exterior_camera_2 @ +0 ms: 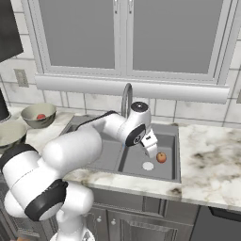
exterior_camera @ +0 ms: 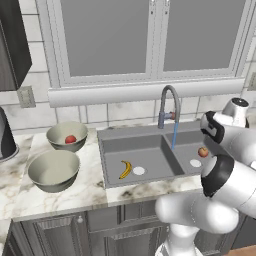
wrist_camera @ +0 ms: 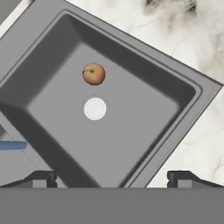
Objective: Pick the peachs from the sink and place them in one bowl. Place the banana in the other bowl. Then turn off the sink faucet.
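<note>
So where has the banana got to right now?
The banana lies on the floor of the sink's left basin in the left base view, just left of that basin's white drain, well away from both bowls on the counter.

A red-orange peach [exterior_camera: 203,152] lies in the right basin of the dark grey sink [exterior_camera: 115,146], just beside its white drain; a second peach [exterior_camera: 70,139] sits in the far bowl [exterior_camera: 66,136]. The yellow banana [exterior_camera: 125,170] rests curved in the left basin. The near bowl [exterior_camera: 53,170] stands empty on the tabletop. Water streams from the gooseneck faucet [exterior_camera: 169,105]
</note>
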